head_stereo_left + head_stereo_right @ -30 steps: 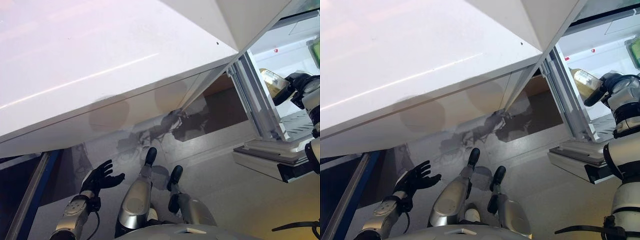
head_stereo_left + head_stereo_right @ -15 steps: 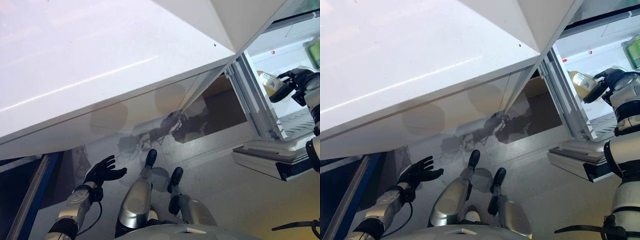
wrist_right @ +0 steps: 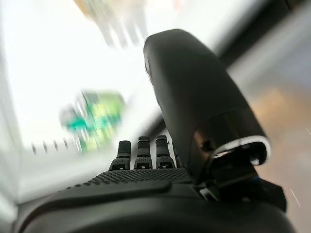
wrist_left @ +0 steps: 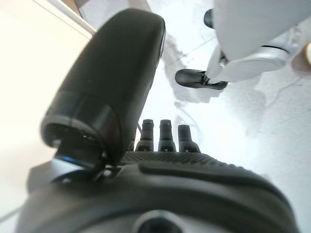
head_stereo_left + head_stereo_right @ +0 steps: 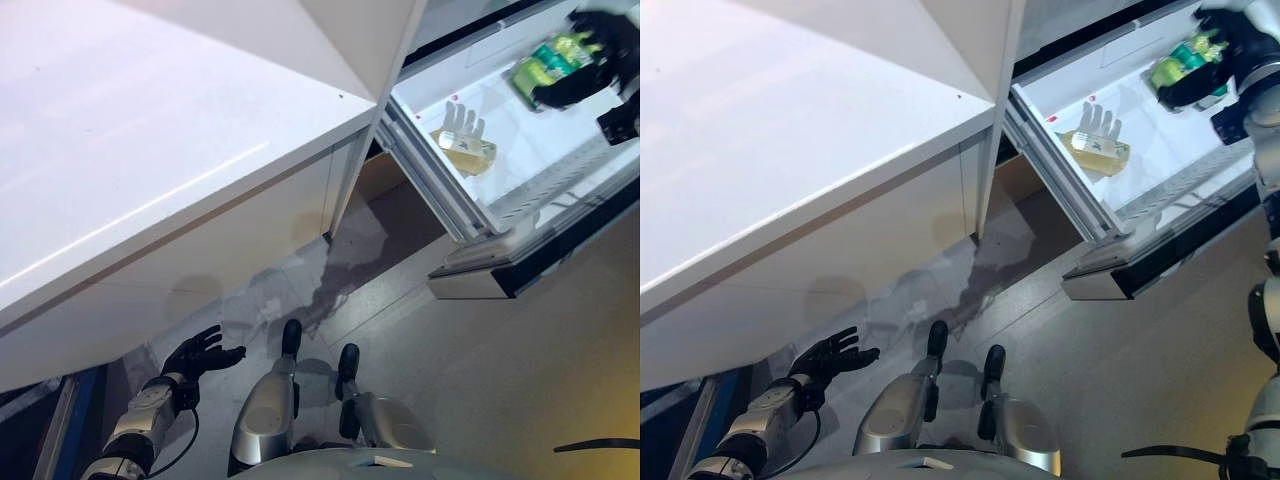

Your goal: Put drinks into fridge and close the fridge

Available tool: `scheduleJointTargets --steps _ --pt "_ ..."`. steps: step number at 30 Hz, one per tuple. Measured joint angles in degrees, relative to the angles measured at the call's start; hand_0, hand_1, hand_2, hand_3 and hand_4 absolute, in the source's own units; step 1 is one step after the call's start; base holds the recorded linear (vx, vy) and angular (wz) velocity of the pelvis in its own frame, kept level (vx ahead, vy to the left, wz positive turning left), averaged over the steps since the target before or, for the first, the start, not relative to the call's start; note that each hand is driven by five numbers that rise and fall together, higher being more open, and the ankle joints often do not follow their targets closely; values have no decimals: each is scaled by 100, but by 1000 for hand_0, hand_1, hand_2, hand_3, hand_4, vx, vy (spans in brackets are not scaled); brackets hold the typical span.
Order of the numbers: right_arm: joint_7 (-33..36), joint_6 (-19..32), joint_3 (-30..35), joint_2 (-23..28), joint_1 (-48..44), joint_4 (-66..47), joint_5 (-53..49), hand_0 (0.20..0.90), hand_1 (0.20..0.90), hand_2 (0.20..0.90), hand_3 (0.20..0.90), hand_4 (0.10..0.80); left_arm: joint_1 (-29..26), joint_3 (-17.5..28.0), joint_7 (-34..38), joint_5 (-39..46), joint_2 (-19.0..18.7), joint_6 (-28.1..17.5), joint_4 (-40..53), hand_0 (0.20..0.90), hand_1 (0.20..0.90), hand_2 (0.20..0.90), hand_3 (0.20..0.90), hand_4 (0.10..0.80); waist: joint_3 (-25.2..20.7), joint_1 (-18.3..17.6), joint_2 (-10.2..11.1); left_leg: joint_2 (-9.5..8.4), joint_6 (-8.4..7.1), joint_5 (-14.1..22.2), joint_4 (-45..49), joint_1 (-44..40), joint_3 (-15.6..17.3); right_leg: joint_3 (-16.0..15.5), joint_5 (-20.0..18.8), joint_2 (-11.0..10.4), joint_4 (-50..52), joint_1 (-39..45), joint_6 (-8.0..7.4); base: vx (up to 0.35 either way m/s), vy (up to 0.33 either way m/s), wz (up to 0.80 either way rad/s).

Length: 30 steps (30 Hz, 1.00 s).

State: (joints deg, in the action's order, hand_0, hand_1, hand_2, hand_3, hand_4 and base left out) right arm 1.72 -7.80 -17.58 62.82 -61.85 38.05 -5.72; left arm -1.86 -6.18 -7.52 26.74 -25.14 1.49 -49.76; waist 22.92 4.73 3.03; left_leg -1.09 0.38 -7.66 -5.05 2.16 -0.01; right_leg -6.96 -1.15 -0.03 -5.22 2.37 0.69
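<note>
The fridge (image 5: pixel 555 165) stands open at the upper right. A pale yellow drink bottle (image 5: pixel 466 151) lies on its side on the white shelf inside. Green drinks (image 5: pixel 543 68) stand further in, and they also show in the right wrist view (image 3: pixel 95 119). My right hand (image 5: pixel 603 40) is raised above the open fridge drawer, clear of the green drinks, away from the yellow bottle. Its fingers (image 3: pixel 140 153) are straight and hold nothing. My left hand (image 5: pixel 199 356) hangs low by the floor, open and empty, as the left wrist view (image 4: pixel 163 182) shows.
A large white counter (image 5: pixel 150 170) fills the upper left, with its corner close to the fridge's left wall. The fridge's dark lower front edge (image 5: pixel 530 265) juts out at the right. Grey floor (image 5: pixel 500 380) lies below.
My right hand has let go of the yellow bottle, which now lies on the fridge shelf, and has lifted up out of the fridge. The camera has shifted. My left hand has stayed at the same height.
</note>
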Motion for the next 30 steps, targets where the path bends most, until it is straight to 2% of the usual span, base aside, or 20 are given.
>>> scheduleJointTargets --steps 3,7,10,13,15,19,22,25,27,30 --pt "515 176 923 7 947 -742 -4 900 900 900 900 800 39 16 -59 -211 119 64 -177 900 900 900 900 800 -326 -229 -51 -12 45 36 -1 -30 88 73 1 -19 0 4 -1 41 9 -13" --pt "978 274 1683 7 2126 -1442 -9 900 900 900 900 800 127 34 -107 -235 315 82 -189 900 900 900 900 800 -719 -439 -171 -18 65 73 -3 -86 147 179 -1 -26 0 33 -8 43 -17 -15" --pt "1334 290 2427 -128 3385 -2114 -123 900 900 900 900 800 162 99 -203 -448 487 82 -320 900 900 900 900 800 -892 -676 -292 4 53 152 -9 -308 195 234 15 -13 0 221 -22 73 -39 -13" --pt "1543 288 3082 -559 4344 -2661 -122 900 900 900 900 800 398 188 -220 -647 629 83 -347 900 900 900 900 800 -1107 -860 -364 10 52 201 -21 -390 293 337 17 -10 0 264 -21 81 -32 -19" --pt "1751 281 3514 -1081 5107 -2855 -113 900 900 900 900 800 594 196 -210 -820 702 84 -353 900 900 900 900 800 -1148 -1055 -380 0 65 250 -4 -578 354 395 55 -19 1 420 -58 99 -23 -12" --pt "1862 269 3808 -1725 6251 -2892 -107 900 900 900 900 800 774 201 -168 -943 784 93 -449 900 900 900 900 800 -1174 -1266 -417 -29 96 320 79 -746 421 463 68 -53 41 601 -72 102 -13 -9" --pt "1893 309 3942 -2291 6809 -2879 -101 900 900 900 900 800 815 222 -97 -1119 857 132 -577 900 900 900 900 800 -1139 -1363 -436 -64 131 543 475 -777 420 460 283 -107 384 644 -90 61 -31 3" --pt "1896 308 3942 -2384 7078 -2879 -107 900 900 900 900 800 863 222 31 -1227 974 216 -578 900 900 900 900 800 -989 -1451 -545 -111 200 776 894 -775 424 465 593 -165 950 580 -146 -21 -23 2" --pt "1898 309 3941 -2388 7143 -2879 -121 900 900 900 900 800 850 223 178 -1299 1003 220 -601 900 900 900 900 800 -935 -1472 -604 -172 261 1004 1423 -516 427 474 944 -267 1693 203 -179 -108 -27 5" --pt "1908 321 3923 -2390 7042 -2880 -219 900 900 900 900 800 693 231 302 -1315 930 226 -596 900 900 900 900 800 -767 -1430 -528 -275 321 1363 2318 100 429 483 1442 -447 2874 -521 -181 -104 -11 11"
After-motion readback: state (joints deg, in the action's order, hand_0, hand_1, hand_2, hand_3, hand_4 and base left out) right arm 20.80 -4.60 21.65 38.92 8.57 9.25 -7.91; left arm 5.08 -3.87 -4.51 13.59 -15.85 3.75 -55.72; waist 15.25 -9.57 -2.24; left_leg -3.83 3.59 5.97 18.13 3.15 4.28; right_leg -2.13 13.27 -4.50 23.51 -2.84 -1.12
